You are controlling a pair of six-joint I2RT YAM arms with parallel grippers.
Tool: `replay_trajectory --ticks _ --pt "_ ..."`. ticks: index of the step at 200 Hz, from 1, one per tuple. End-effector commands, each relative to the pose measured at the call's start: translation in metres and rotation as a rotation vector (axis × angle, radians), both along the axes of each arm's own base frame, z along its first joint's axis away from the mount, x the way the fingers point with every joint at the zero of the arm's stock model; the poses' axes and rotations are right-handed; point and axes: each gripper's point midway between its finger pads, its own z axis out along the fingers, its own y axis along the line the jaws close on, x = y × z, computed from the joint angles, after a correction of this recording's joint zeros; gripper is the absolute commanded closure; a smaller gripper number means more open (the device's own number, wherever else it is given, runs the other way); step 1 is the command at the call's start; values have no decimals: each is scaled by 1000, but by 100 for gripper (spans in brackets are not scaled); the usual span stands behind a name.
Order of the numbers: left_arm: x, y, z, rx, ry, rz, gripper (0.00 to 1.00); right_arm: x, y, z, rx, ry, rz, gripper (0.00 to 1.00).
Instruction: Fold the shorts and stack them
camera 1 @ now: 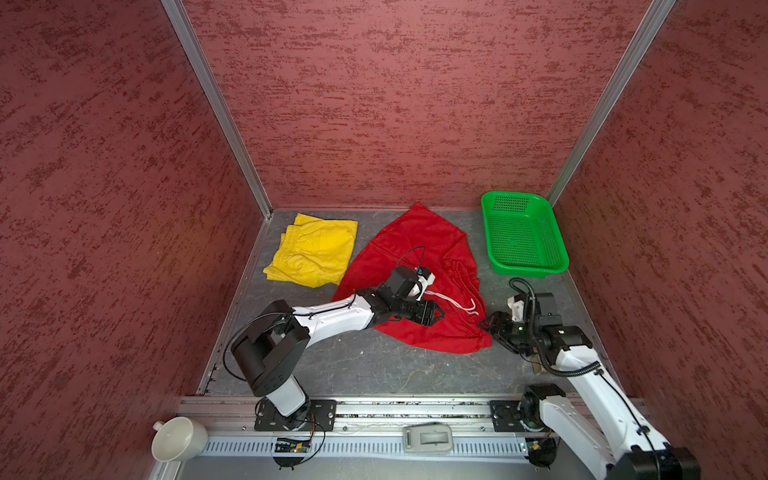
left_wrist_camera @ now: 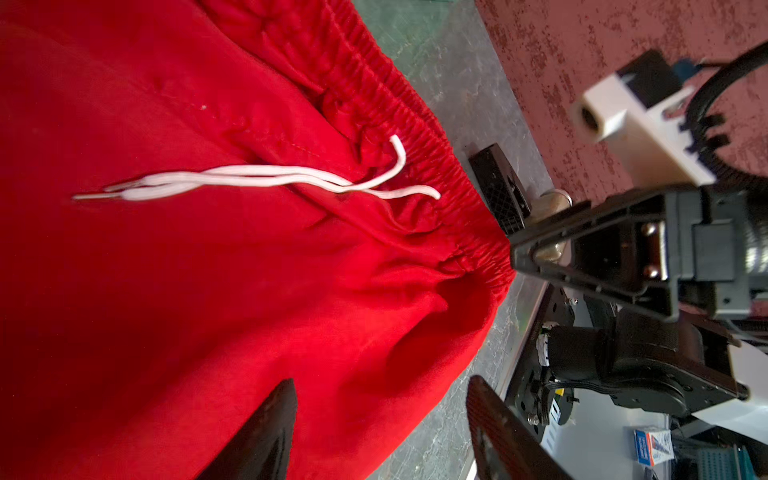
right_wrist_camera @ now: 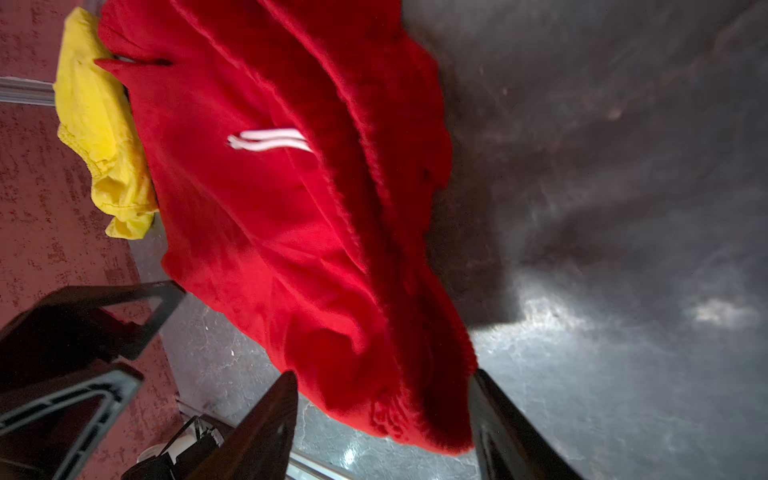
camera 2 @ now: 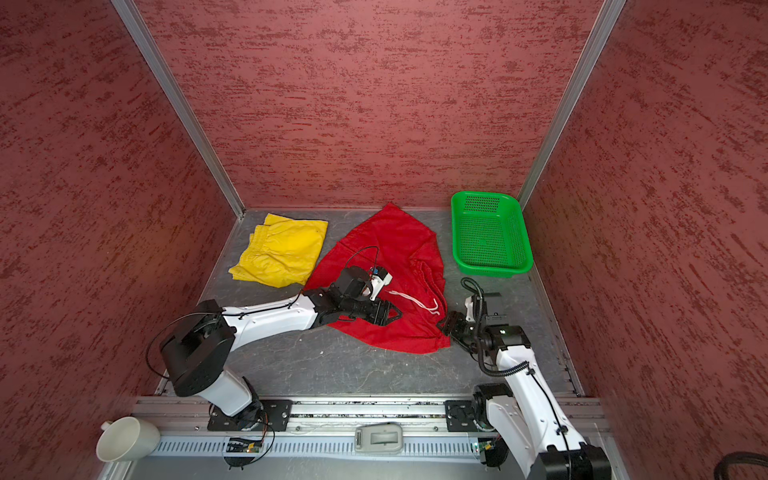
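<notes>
By the red shorts [camera 1: 419, 253], hovered with fingers apart, left gripper [camera 1: 436, 312] at six o'clock, right gripper [camera 1: 490, 330] at four, likely to fold.

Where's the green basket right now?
In both top views, the basket sits in the far right corner, beside the red shorts and beyond the right gripper.

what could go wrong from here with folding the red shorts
1. The white drawstring lies loose on the red shorts near the open left gripper; it may snag in a pinch.
2. The waistband is bunched beside the open right gripper; folding now would likely trap creases.
3. The folded yellow shorts lie close; dragging red fabric could disturb them.
</notes>
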Motion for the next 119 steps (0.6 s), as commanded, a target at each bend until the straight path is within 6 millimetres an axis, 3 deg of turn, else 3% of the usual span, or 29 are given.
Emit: replay_trajectory --ticks 1,54,83,95,119 --pt "14 5 21 -84 -24 79 34 2 16 1 128 -19 10 33" --pt "15 13 18 -84 -12 113 34 2 17 -21 173 -3 -53 33" --pt "16 14 17 -88 -13 124 34 -5 -15 -23 -26 32 -149 32" --pt "14 10 17 -92 -17 99 34 -8 -20 -21 -50 29 -163 31" --pt "-4 -14 23 -70 -91 -53 38 -10 -9 -19 30 14 -151 31"
